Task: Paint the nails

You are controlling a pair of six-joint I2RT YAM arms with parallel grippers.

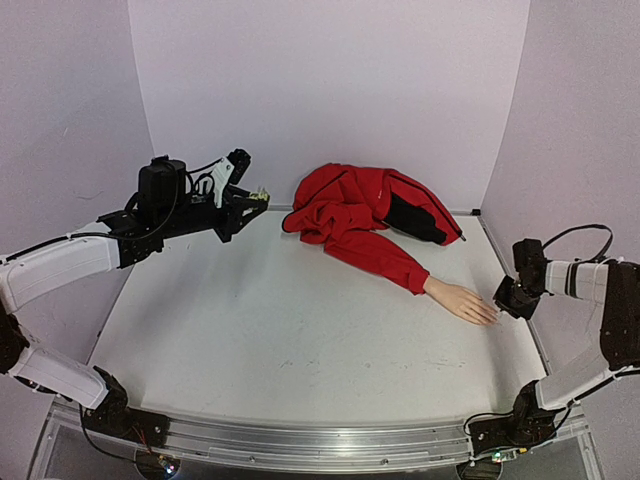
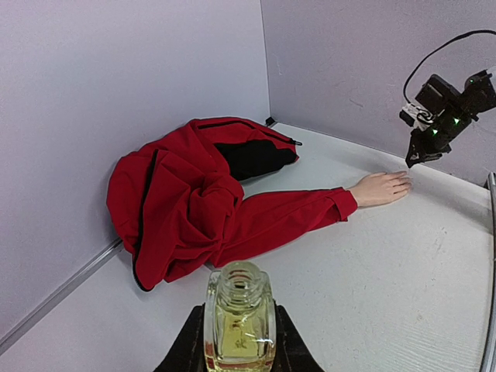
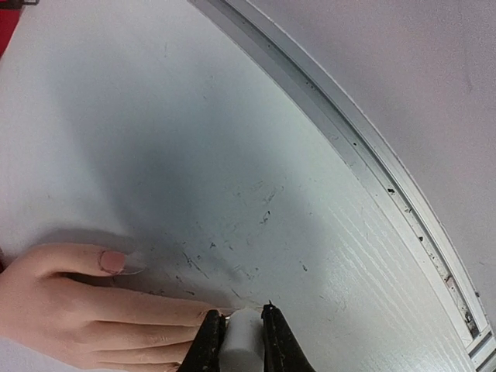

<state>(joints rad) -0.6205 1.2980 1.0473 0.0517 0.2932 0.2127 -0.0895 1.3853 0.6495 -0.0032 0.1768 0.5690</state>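
A pale mannequin hand [image 1: 462, 301] lies flat on the table, sticking out of a red jacket sleeve [image 1: 385, 258]. In the right wrist view its fingers [image 3: 85, 310] point right, and one pinkish nail [image 3: 112, 261] shows on the top finger; the other nails are too small or hidden. My right gripper [image 3: 242, 325] is shut on a white cylindrical cap [image 3: 244, 345], right at a middle fingertip; whatever hangs under the cap is hidden. Far to the left and held high, my left gripper [image 2: 239, 345] is shut on a small, clear, yellowish, uncapped bottle [image 2: 239, 322].
The crumpled red jacket body [image 1: 360, 205] lies against the back wall. A metal rail [image 3: 364, 151] runs along the table's right edge, close to my right gripper [image 1: 507, 300]. Purple-white walls close off the back and both sides.
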